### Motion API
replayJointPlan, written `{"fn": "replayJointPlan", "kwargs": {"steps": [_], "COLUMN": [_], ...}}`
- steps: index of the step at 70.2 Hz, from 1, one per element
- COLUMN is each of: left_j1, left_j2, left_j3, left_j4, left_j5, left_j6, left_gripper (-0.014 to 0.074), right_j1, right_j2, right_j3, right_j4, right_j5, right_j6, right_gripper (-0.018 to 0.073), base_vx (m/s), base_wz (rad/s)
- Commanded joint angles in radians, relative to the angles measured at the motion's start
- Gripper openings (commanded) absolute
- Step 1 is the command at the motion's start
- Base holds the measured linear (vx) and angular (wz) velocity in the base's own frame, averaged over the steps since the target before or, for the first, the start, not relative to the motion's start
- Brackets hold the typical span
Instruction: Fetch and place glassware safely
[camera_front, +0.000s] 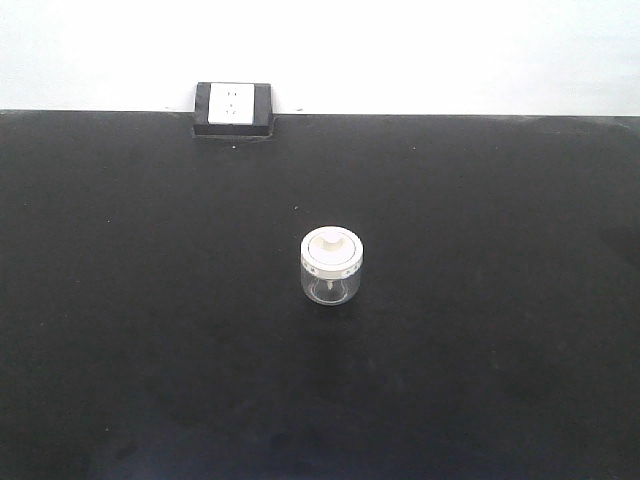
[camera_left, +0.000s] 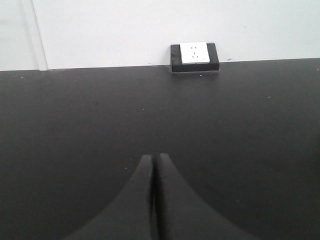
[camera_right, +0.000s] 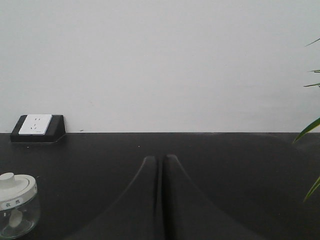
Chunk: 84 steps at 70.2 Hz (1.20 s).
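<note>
- Left pincer pressed closed, gripping nothing, low over the black table
- Right pincer likewise closed, nothing held
- Lidded glass jar stands upright left of the right pincer, apart from it
- Socket block sits at the table's far edge by the wall

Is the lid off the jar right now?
No, in the front view the cream-white lid sits on top of the glass jar, which stands upright on the black table.
</note>
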Motion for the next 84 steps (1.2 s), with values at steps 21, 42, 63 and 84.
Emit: {"fn": "replayJointPlan", "kwargs": {"steps": [21, 42, 63, 84], "left_j1": [-0.005, -0.005, -0.005, -0.005], "left_j2": [-0.013, -0.013, -0.013, -0.013], "left_j3": [0.026, 0.026, 0.026, 0.026], "left_j4": [-0.010, -0.010, -0.010, -0.010], "left_j5": [-0.068, -0.068, -0.068, -0.068], "left_j6": [-0.010, -0.010, -0.010, -0.010], "left_gripper": [-0.0007, -0.0007, -0.0007, -0.0007], "right_j1": [-0.005, -0.005, -0.004, 0.001], "right_j2": [0.011, 0.011, -0.049, -0.188], "right_j3": [-0.030, -0.019, 0.122, 0.121], "right_j4": [0.428, 0.824, 0.840, 0.815], "right_j5": [0.061, 0.177, 0.048, 0.199], "right_j6": [-0.318, -0.791, -0.799, -0.826], "right_gripper": [-0.0003, -0.0003, -0.0003, -0.0003], "base_vx": [0.00, 0.00, 0.00, 0.00], "base_wz": [0.00, 0.00, 0.00, 0.00]}}
